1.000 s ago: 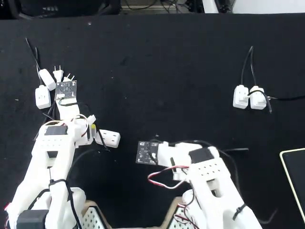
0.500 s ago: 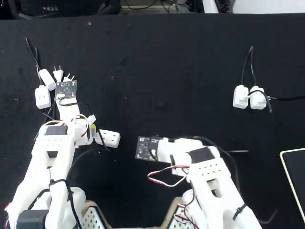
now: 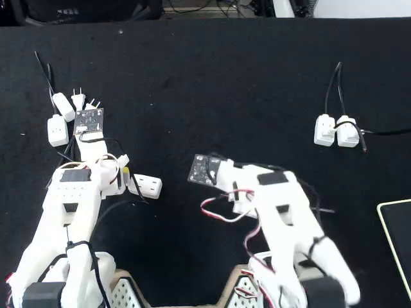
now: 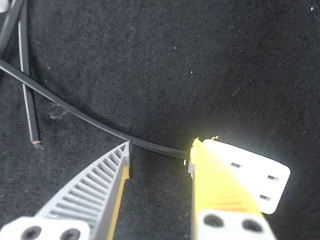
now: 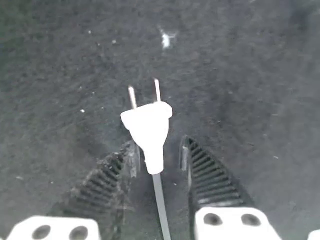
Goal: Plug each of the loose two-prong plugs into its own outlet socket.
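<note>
Since the earlier frames the right arm point(image 3: 276, 199) has swung its wrist away from the near edge. The circuit board point(image 3: 205, 170) at its tip now lies farther out and slightly right of its former spot, with the forearm more nearly in line behind it. The left arm point(image 3: 74, 199) and nearly every item on the black surface point(image 3: 212, 77) hold their earlier places. In the right wrist view, a white two-prong plug point(image 5: 148, 122) lies between the fingers of the right end effector point(image 5: 158, 145). Its long axis is in line with the fingers, both prongs point away from the wrist, and its cord point(image 5: 161, 210) trails back between them. The fingers stand apart on either side of the plug's neck, with a visible gap on one side. The left arm is bent low over the left part of the surface. The left end effector point(image 4: 161, 144) is spread, and a black cable point(image 4: 75, 112) runs across between its tips. That cable leads to a white outlet socket point(image 4: 250, 175) that lies slots up, just beside the yellow finger point(image 4: 215, 190). In the high view the socket's long axis runs roughly left to right. Two loose plugs point(image 3: 78, 98) lie at the far left, prongs pointing away from the arms.
</note>
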